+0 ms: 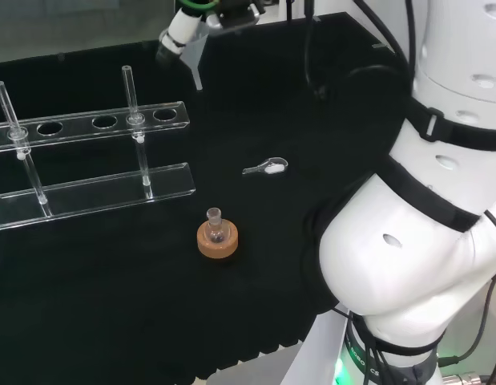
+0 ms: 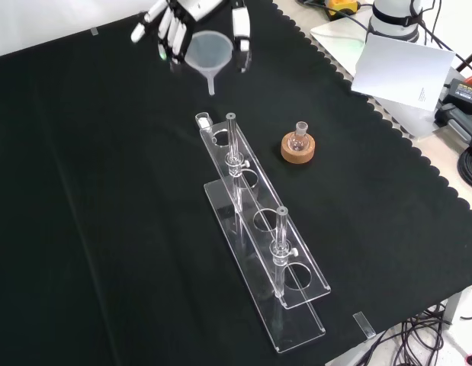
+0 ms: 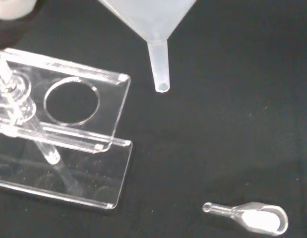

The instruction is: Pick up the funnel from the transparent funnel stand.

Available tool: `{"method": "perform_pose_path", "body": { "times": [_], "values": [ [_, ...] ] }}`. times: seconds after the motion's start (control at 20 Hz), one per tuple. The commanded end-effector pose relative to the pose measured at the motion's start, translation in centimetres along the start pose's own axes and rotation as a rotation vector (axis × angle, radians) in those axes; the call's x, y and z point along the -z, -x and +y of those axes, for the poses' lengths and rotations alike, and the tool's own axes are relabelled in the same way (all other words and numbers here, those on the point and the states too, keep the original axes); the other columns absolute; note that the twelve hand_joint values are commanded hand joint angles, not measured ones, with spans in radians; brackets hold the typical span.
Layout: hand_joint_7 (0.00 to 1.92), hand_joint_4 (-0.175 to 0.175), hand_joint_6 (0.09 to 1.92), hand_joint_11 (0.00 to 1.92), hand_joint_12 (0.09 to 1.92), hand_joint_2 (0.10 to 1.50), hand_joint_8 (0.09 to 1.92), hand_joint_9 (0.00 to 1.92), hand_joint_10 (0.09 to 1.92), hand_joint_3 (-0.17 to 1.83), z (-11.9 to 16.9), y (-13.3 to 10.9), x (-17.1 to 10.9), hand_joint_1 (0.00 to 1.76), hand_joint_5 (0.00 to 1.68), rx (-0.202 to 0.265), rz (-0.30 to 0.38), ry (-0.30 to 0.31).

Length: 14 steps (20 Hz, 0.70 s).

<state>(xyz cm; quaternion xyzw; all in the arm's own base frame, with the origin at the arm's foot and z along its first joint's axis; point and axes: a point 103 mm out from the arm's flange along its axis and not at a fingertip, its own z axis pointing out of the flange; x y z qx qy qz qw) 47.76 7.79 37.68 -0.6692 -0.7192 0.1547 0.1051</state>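
Hand (image 2: 191, 17): at the top of the front view, up in the air, fingers curled round the funnel.
Funnel (image 2: 209, 52): held in the hand, spout pointing down, lifted clear of the stand.
Funnel stand (image 2: 255, 221): clear plastic, runs down the middle of the front view; its holes look empty.
Small flask (image 2: 300, 137): sits in a cork ring (image 2: 298, 150), just right of the stand.
Scoop (image 1: 266, 167): little and clear, lies flat on the black cloth (image 2: 106, 229), apart from the other things.
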Motion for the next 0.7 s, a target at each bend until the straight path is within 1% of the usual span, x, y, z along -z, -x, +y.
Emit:
{"method": "perform_pose_path", "body": {
  "times": [0.05,0.15,0.25,0.35,0.45,0.5,0.55,0.65,0.7],
  "values": [
    [0.89,0.037,0.3,0.0,0.09,0.63,0.8,0.54,0.46,0.44,-2.0,4.2,0.7,0.75,0.7,0.012,0.026,0.047],
    [0.89,0.037,0.37,0.0,0.09,0.62,0.8,0.55,0.45,0.47,-2.3,4.4,0.7,0.75,0.67,0.012,0.039,0.048],
    [0.9,0.037,0.4,0.0,0.09,0.61,0.8,0.55,0.45,0.48,-2.7,4.9,0.7,0.75,0.66,0.008,0.05,0.055],
    [0.9,0.037,0.41,0.0,0.09,0.62,0.81,0.55,0.45,0.49,-2.8,4.6,0.8,0.75,0.66,0.009,0.059,0.07],
    [0.9,0.038,0.45,0.0,0.09,0.62,0.81,0.55,0.45,0.51,-3.4,5.7,0.6,0.76,0.66,0.008,0.054,0.079],
    [0.91,0.038,0.46,0.0,0.09,0.62,0.81,0.55,0.45,0.52,-3.6,5.9,0.5,0.77,0.66,0.006,0.041,0.079],
    [0.91,0.039,0.48,0.0,0.09,0.62,0.81,0.56,0.45,0.54,-3.4,4.9,0.6,0.77,0.66,-0.002,0.035,0.069],
    [0.91,0.039,0.51,0.0,0.09,0.61,0.81,0.56,0.45,0.55,-3.7,5.1,0.3,0.78,0.66,-0.011,0.033,0.063],
    [0.91,0.04,0.51,0.0,0.09,0.61,0.81,0.56,0.45,0.56,-3.9,5.0,0.2,0.78,0.66,-0.023,0.026,0.057]
  ]
}}
